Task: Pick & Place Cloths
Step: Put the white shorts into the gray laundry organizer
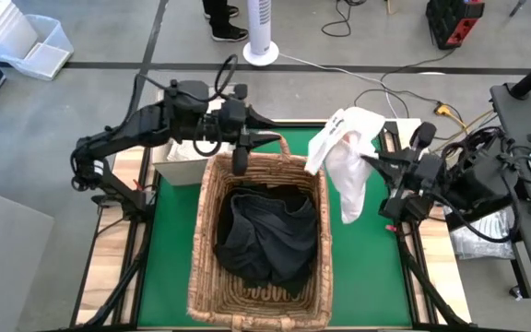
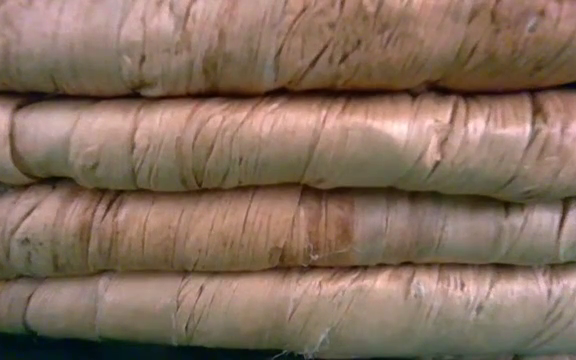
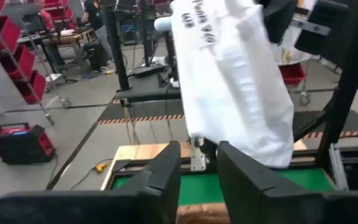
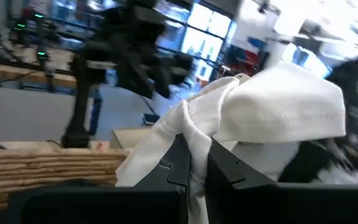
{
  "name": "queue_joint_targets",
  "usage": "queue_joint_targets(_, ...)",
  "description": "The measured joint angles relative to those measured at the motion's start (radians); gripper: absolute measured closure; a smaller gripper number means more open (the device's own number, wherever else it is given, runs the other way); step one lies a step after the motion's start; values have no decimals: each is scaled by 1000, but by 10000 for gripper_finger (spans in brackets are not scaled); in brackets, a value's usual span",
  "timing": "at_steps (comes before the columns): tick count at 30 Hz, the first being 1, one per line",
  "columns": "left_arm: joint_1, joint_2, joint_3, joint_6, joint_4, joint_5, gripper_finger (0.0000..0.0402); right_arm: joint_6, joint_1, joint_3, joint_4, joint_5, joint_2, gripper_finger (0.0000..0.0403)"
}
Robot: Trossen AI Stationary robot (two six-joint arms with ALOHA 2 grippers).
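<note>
A wicker basket [image 1: 212,221] stands on the green mat [image 1: 367,267]; its woven wall [image 2: 288,180] fills the low view. A black cloth [image 1: 265,231] lies crumpled inside it. My right gripper [image 1: 365,160] is to the right of the basket's far right corner, shut on a white cloth [image 1: 348,166] that also shows in the left wrist view [image 3: 235,81]. My left gripper [image 1: 273,138] hovers over the basket's far rim, pointing level at the white cloth, its fingers [image 3: 166,171] slightly open with nothing between them. My right gripper pinches a bunched, gathered part of the white cloth [image 4: 194,155] between its two fingers. The fingers lie level and come from the table's right side. The cloth is lifted clear; part of it bulges above the fingers and the rest hangs slack below them, beside the basket.
A white box [image 1: 181,155] stands at the far left behind the basket. A clear plastic bag [image 1: 487,231] lies beyond the mat's right side. On the floor beyond the table are a white fan [image 1: 261,37] and a person's feet [image 1: 224,23].
</note>
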Motion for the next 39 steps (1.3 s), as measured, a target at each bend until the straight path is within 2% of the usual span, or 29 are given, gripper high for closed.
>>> queue_joint_targets(5,-1,31,0,-38,89,79,273,-114,-25,0,82,-93,26,390)
queue_joint_targets(10,-1,51,0,-84,161,166,233,-197,-58,0,93,-194,55,390)
queue_joint_targets(16,-2,75,0,-96,176,255,201,-266,-105,0,114,-276,80,390)
queue_joint_targets(26,-2,89,0,-159,194,353,191,-364,-176,41,115,-287,120,390)
queue_joint_targets(35,-2,89,0,-185,201,358,191,-399,-270,103,112,-288,207,390)
queue_joint_targets(39,-2,89,0,-185,211,356,191,-428,-288,139,109,-330,251,390)
